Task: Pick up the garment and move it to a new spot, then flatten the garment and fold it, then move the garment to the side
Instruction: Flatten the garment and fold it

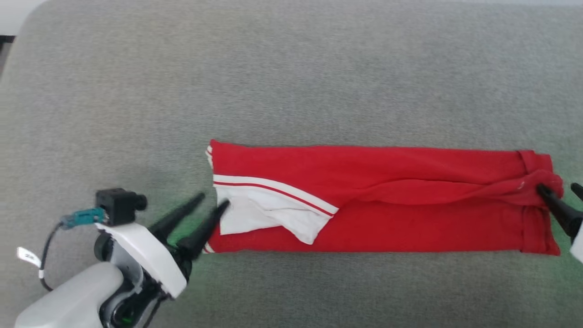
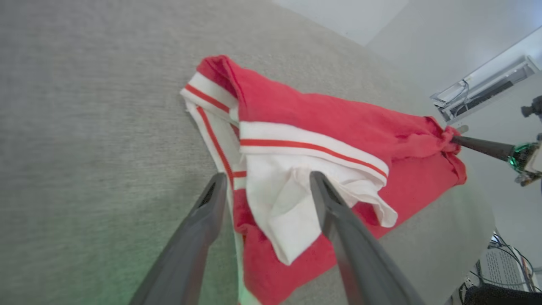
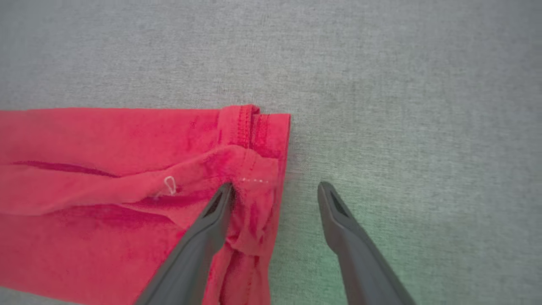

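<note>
Left claw (image 1: 213, 201) spread wide, gripping nothing: one finger over the white sleeve (image 1: 268, 214) at the garment (image 1: 387, 205)'s left end, the other just off the cloth. Garment lying as a long red band on the grey fabric surface (image 1: 291, 68), well in from its far edge and far-left corner, with a ridge bunched toward the right end. Right claw (image 1: 558, 187) likewise open and empty, one finger touching that bunched end. Probably mid-fold, lengthwise fold laid. Next: tuck the sleeve, smooth the ridge, regrip one end and carry it over the other.
</note>
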You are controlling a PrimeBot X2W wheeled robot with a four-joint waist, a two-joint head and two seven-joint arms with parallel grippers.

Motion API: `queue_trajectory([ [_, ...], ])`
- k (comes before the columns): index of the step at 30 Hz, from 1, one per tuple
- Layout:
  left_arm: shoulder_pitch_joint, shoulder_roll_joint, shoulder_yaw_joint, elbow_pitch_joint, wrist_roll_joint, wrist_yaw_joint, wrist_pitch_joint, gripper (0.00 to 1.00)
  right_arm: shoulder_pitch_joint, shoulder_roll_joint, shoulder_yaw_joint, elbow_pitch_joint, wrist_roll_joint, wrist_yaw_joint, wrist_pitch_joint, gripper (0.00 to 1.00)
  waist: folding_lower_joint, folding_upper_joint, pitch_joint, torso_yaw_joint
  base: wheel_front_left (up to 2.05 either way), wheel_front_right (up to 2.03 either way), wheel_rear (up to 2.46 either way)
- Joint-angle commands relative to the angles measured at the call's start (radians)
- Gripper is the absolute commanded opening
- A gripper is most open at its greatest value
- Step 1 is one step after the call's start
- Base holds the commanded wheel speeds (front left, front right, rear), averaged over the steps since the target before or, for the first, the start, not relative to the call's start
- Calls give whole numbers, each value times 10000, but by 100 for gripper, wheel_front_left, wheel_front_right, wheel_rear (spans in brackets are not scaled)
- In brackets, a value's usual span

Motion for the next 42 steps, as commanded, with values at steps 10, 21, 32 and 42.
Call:
queue_trajectory([
  [10,2121,-1865,3564,1101,2827,190,-59,100,79,129,-427,1194,413,0,1032,100,0,-1,-459,1039,0,0,0],
  [21,4127,-3860,7606,903,6999,-9,-62,100,141,341,-440,2262,578,2,1740,100,0,-1,-970,1462,0,0,0],
  [32,5171,-5393,9704,-730,10883,-18,-62,100,-306,694,-535,3334,292,-3,1846,100,0,-1,-885,1444,0,0,0],
  [42,5119,-5646,9772,-1000,11412,-17,-63,100,-732,856,-450,3980,104,-26,1825,0,0,-1,-769,1393,0,0,0],
])
